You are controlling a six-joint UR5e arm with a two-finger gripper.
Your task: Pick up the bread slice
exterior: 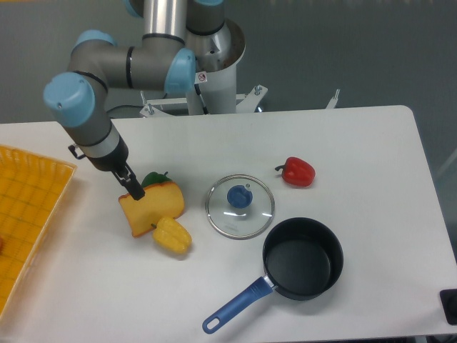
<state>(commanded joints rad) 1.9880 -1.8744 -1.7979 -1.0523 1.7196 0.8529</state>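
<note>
Starting at the left edge, a yellow tray (28,214) lies partly out of view on the white worktop (371,143). Next comes the gripper (134,191), angled down from the arm and sitting at the upper left corner of the bread slice (151,208). The tips of its jaws are small and dark, so I cannot tell whether they are open or closed, or whether they truly have hold of the slice.

The bread slice rests on the worktop left of centre. A green pepper (154,178) peeks out just behind its top edge, and a yellow pepper (173,236) touches or overlaps its lower right corner.

By my reading, the approach is the step in hand and the lift is not yet done. The next move calls for a firm grip, then a straight rise, since both peppers crowd the slice and could be nudged or dragged.

Further right lie a glass lid (240,206) with a blue knob, a black saucepan (303,259) with a blue handle, and a red pepper (298,171), all well apart from the slice.
</note>
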